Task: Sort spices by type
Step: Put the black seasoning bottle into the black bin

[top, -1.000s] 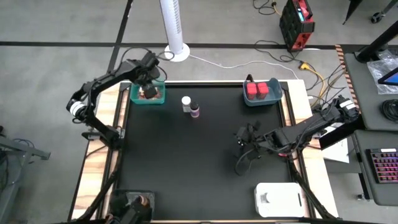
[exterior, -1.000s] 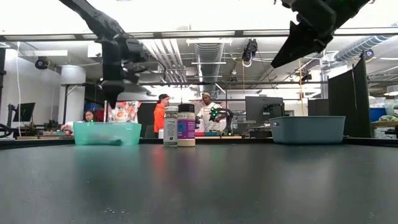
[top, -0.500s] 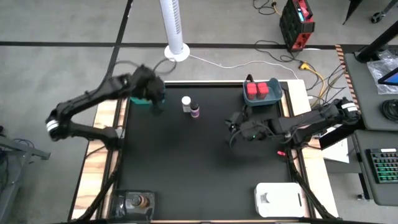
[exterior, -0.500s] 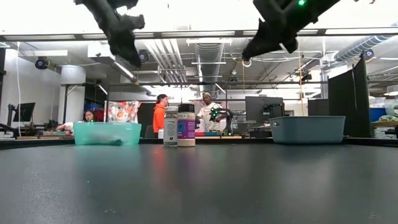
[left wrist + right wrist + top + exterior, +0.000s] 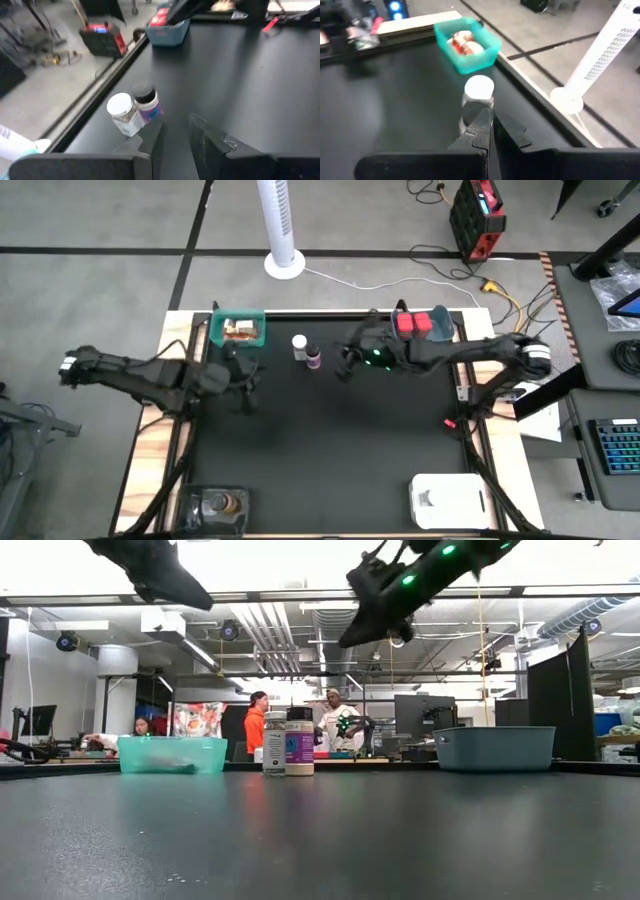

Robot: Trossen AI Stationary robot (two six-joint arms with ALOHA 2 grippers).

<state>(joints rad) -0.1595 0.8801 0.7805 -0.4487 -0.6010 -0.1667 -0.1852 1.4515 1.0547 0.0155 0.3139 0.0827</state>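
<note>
Both arms have swung since the earlier frames: the left arm has drawn back from the teal bin toward the table's left side, and the right arm has reached across toward the two bottles.

Seen from above, the black table point(image 5: 330, 440) carries the teal bin point(image 5: 238, 330) at its far left corner, with orange and brown packets point(image 5: 240, 330) lying inside. At the far right corner sits the blue-grey bin point(image 5: 424, 327), with two red containers point(image 5: 419, 323) in it. A white tray point(image 5: 447, 500) rests at the near right corner.

Between the bins, nearer the teal one, the white-capped bottle point(image 5: 299, 344) and the purple-labelled jar point(image 5: 313, 359) stand upright on the table, touching or nearly so.

The right gripper point(image 5: 346, 366) hangs in the air just beside the jar, on the side toward the blue-grey bin. In its wrist view its fingers point(image 5: 479, 131) are pressed together with nothing between them, and the white-capped bottle stands just ahead of the tips.

The left gripper point(image 5: 243, 388) is over the table's left part, near the teal bin and well apart from the bottles. Its fingers point(image 5: 150, 141) are spread with a gap, empty, and the two bottles show ahead of them.
</note>
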